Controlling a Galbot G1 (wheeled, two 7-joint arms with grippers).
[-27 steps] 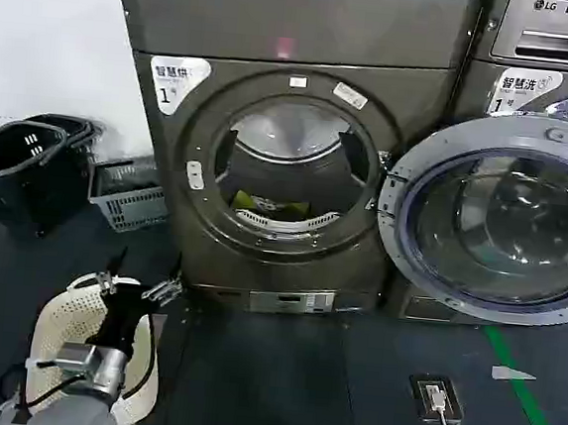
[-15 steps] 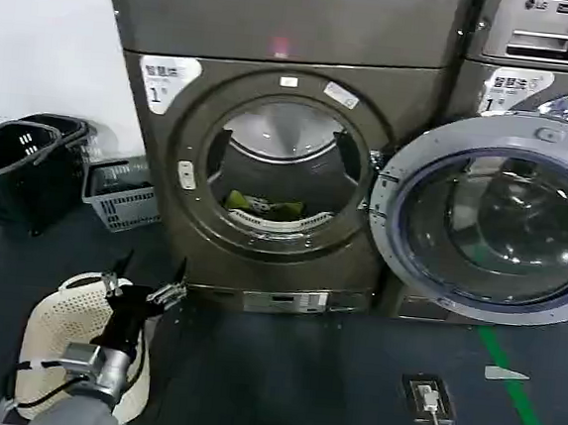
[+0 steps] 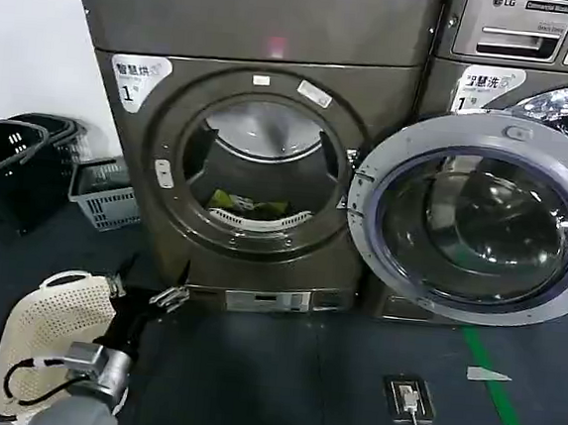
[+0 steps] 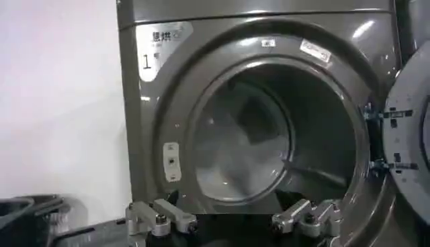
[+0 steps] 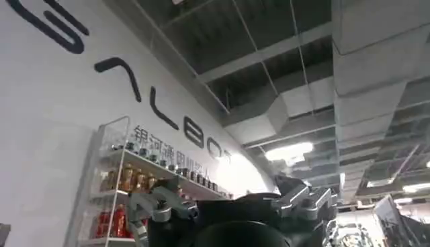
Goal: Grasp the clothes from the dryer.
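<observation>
Reach not begun, I judge. Dryer (image 3: pixel 259 161) door open, clothes (image 3: pixel 233 203) low in drum — between 1 and 2 o'clock from left gripper (image 3: pixel 148 285), spread, empty, well short of opening. Right gripper (image 5: pixel 232 205) spread — aimed at ceiling, idle.

**Dark floor and what stands on it**

The dark floor (image 3: pixel 279 381) is seen carrying the dryer (image 3: pixel 250 31); the silver LG machine (image 3: pixel 517 54) stands beside it; black baskets (image 3: pixel 10 164) and a grey crate (image 3: pixel 102 192) are set by the wall; a white perforated basket (image 3: pixel 50 326) lies nearer; a floor socket (image 3: pixel 408 397) and green line (image 3: pixel 492 395) are marked.
</observation>
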